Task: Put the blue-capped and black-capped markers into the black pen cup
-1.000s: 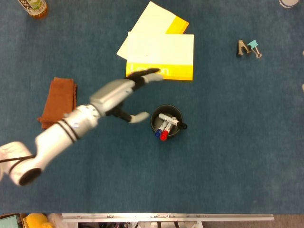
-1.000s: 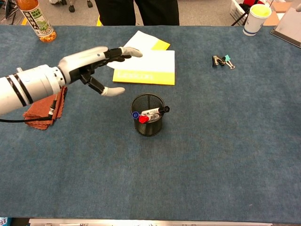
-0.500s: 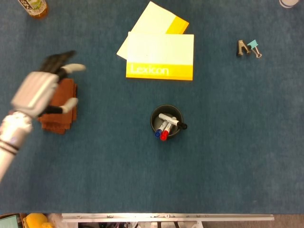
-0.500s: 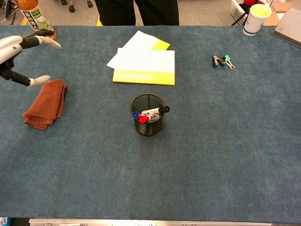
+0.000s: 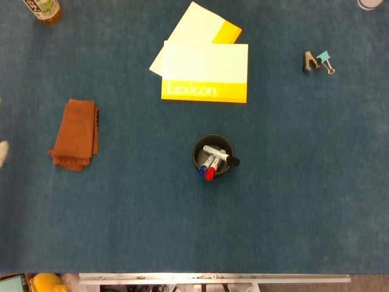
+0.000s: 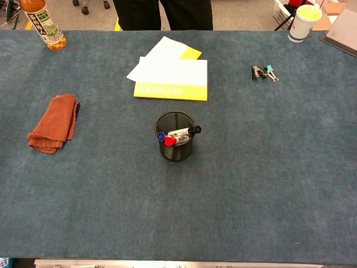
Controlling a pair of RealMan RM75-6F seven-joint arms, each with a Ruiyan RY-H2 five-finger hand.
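Black mesh cup (image 6: 175,136) stands mid-surface (image 6: 268,184) holding three markers: blue-capped (image 6: 160,135), black-capped (image 6: 196,129) and one red-capped (image 6: 169,142). The task looks finished. The markers lean over the rim, so a bump could tip the light cup. Only a pale tip at the left edge of the head view may be the left hand (image 5: 3,152); I cannot tell how its fingers lie. The right is unseen. Also: one cloth (image 6: 53,123), two pads (image 6: 173,78), two clips (image 6: 263,72), one bottle (image 6: 43,23).

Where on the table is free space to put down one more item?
The whole near half in front of the pen cup is bare. Bare too is the stretch between the cup and the binder clips. It is bare too between the brown cloth and the yellow notepads.
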